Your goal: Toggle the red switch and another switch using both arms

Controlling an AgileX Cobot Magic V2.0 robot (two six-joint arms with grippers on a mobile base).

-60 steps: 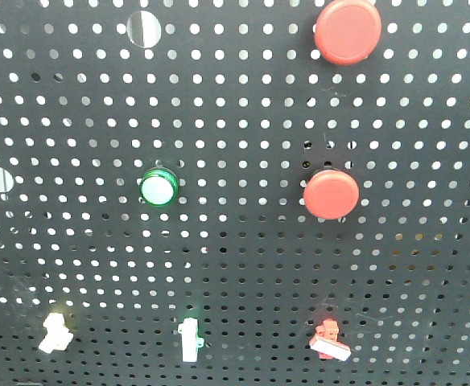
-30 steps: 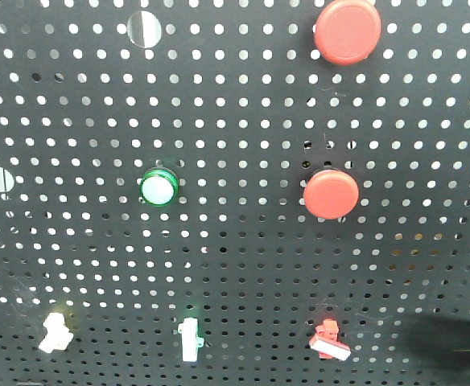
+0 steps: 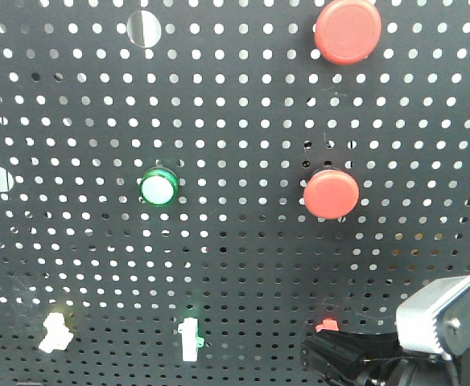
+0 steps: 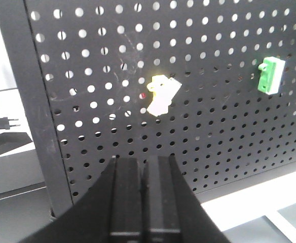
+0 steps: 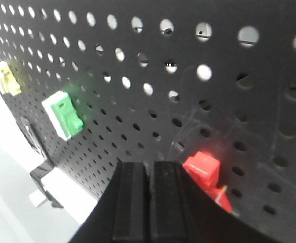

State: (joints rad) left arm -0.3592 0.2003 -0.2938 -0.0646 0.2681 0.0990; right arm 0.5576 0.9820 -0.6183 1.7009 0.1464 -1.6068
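The red switch point(image 5: 205, 169) sits just right of my right gripper point(image 5: 150, 166), whose fingers are pressed together with nothing between them. From the front, that gripper point(image 3: 317, 354) covers most of the red switch point(image 3: 325, 326); only its top shows. The other switch point(image 4: 163, 94), white with a yellowish tinge and a chunky angled lever, is on the pegboard above and slightly right of my left gripper point(image 4: 144, 161), which is shut and empty and still a gap short of it. The same switch point(image 3: 54, 332) shows at the lower left in the front view, where the left gripper is out of view.
A slim white toggle with a green tinge point(image 3: 189, 338) sits between the two switches. Higher on the black pegboard point(image 3: 243, 121) are a green-ringed round button point(image 3: 158, 187) and two big red round buttons point(image 3: 348, 30) point(image 3: 331, 194). The board's left frame post point(image 4: 34, 111) stands left of the left gripper.
My right arm has come in from the lower right corner and now covers most of the red switch, which showed in full a second ago. Nothing on the board has moved.
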